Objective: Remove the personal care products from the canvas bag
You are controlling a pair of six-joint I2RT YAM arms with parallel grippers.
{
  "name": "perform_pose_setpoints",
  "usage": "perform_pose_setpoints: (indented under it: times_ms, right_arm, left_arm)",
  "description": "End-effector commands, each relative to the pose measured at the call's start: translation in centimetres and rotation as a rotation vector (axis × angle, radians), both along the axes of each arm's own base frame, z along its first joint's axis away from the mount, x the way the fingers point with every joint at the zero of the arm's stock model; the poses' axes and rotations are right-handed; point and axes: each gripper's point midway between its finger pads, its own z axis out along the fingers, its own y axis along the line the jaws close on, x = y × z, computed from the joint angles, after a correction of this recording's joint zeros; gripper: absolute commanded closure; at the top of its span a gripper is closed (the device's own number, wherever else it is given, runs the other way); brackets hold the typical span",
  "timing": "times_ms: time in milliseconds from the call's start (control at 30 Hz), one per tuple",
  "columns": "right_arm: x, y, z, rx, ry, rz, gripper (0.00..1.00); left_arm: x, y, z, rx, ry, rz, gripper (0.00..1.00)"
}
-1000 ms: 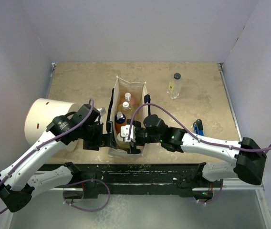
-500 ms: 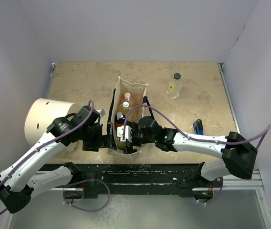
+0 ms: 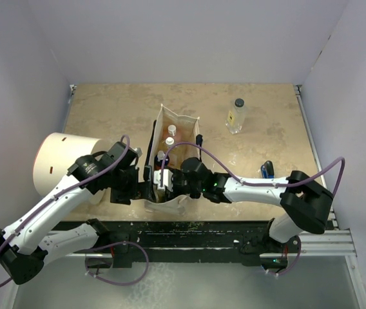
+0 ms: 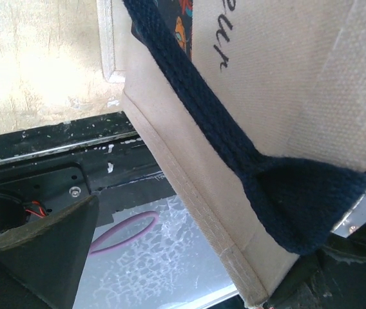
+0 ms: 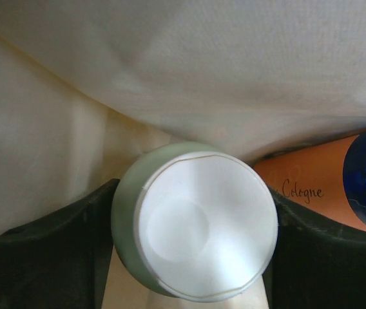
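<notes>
The beige canvas bag [image 3: 182, 123] with black straps stands open at mid-table. My right gripper [image 3: 163, 183] is down inside its near end. In the right wrist view the gripper [image 5: 192, 257] has one finger on each side of the olive-green bottle with the wide white cap [image 5: 196, 222], touching it. The orange-and-dark-blue bottle [image 5: 318, 187] lies next to it. Two white pump tops [image 3: 171, 130] show deeper in the bag. My left gripper [image 3: 143, 188] is open at the bag's near left corner [image 4: 234, 212], with the corner against its right finger [image 4: 344, 270]. The clear black-capped bottle [image 3: 236, 116] stands on the table.
A large white cylinder [image 3: 57, 161] lies at the left beside my left arm. A flat blue-and-black tool [image 3: 267, 169] lies at the right beside my right arm. The table's near edge and black rail [image 4: 54, 167] are just below the bag.
My right gripper has moved left and down into the bag's near end, around the olive-green bottle. The bag's top has leaned slightly. The left arm has barely moved.
</notes>
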Motion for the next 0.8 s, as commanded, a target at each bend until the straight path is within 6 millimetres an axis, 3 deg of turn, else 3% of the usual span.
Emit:
perform_pose_setpoints:
  times_ms: [0,267,467,667,767]
  right_arm:
    - [-0.5,-1.3,-2.4,-0.07,0.035,-0.003,0.3]
    - [0.8,0.2,2.2,0.077,0.047,-0.058,0.74]
    - [2.7,0.9,6.8,0.218,0.078,-0.159,0.81]
    - [3.8,0.6,8.7,0.295,0.123,-0.202,1.0]
    - [4.1,0.6,9.5,0.324,0.148,-0.209,1.0]
  left_arm:
    - [0.3,1.0,0.0,0.053,-0.028,-0.012,0.01]
    - [1.1,1.0,0.7,0.061,-0.059,0.011,0.01]
    - [1.3,1.1,1.1,0.067,-0.063,0.029,0.01]
    - [1.5,1.4,1.7,0.07,-0.084,0.039,0.01]
    - [1.4,1.5,1.8,0.072,-0.086,0.041,0.01]
